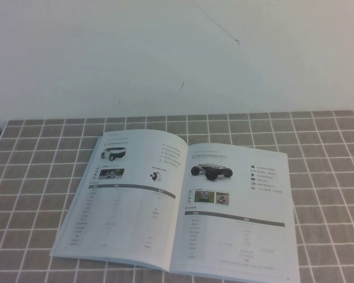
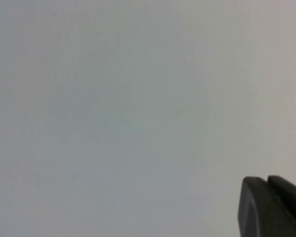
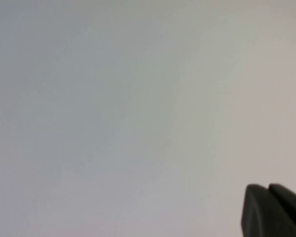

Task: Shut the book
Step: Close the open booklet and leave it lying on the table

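We see the book [image 1: 177,203] lying open and flat on the tiled bench [image 1: 35,147], mid-bench and towards the robot's side, both printed pages facing up. Neither arm shows in the high view. The left gripper [image 2: 267,180] faces only a plain pale surface, its dark fingers pressed together. The right gripper [image 3: 269,187] faces the same kind of blank surface, fingers likewise pressed together.

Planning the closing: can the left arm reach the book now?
Probably yes: nothing blocks the book. Left gripper and right gripper are both outside the high view, facing blank wall.
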